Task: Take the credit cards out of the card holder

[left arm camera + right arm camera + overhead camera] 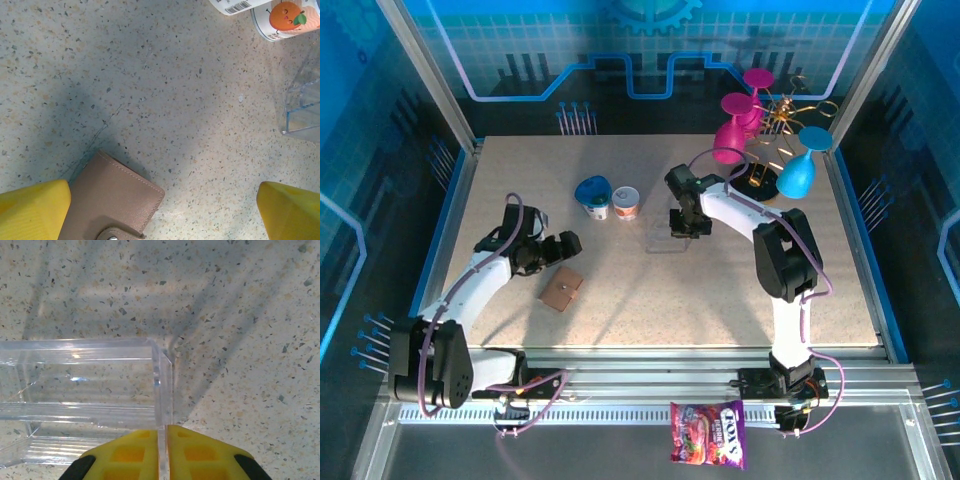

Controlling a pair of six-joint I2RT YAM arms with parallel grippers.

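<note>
The card holder [561,289] lies flat and closed on the speckled table, a brown leather wallet with a stitched edge and a snap tab [110,200]. The credit cards are hidden. My left gripper [552,252] hovers just behind the holder, open wide, and its yellow fingers [35,210] touch nothing. The holder's corner sits by the left finger. My right gripper [682,226] is at the table's middle, shut on the thin upright wall of a clear plastic piece [85,385]. That wall runs straight between its yellow fingertips [200,452].
Two small tubs stand behind the holder, one blue-lidded [593,194] and one white with an orange picture [626,203]. A wire rack with pink and blue glasses [770,150] fills the back right corner. A candy bag [708,434] lies below the table's near edge.
</note>
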